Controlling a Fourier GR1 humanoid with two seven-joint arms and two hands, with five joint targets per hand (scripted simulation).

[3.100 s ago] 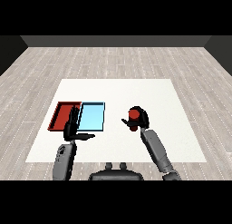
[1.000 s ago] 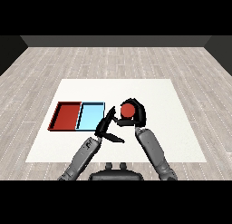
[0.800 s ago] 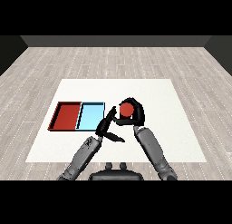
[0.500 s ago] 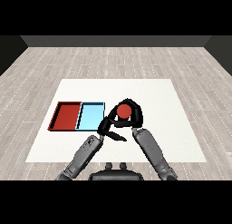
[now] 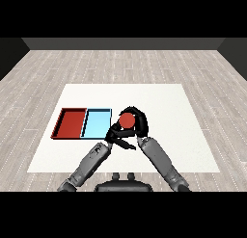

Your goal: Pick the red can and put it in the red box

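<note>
Grey wooden planks floor the room, and on them stands the white counter (image 5: 159, 107) that carries everything else. Take the light blue tray (image 5: 96, 122) as the landmark: the red tray (image 5: 70, 123) lies touching its left edge, the two side by side, and neither shows anything lying in it.

Just off the blue tray's right edge, the red can (image 5: 127, 120) sits in the right hand (image 5: 138, 119), whose black fingers curl over and round it, so the can's round red top faces upward between them. Whether the can touches the counter or is held above it cannot be told. The grey right forearm (image 5: 158, 157) runs back from that hand toward the lower right.

The left hand (image 5: 117, 138) lies just below the can and near the blue tray's near right corner, its fingers reaching out fairly straight toward the right hand and closed on nothing. Whether it touches the can is unclear. The left forearm (image 5: 87, 165) runs toward the lower left.
</note>
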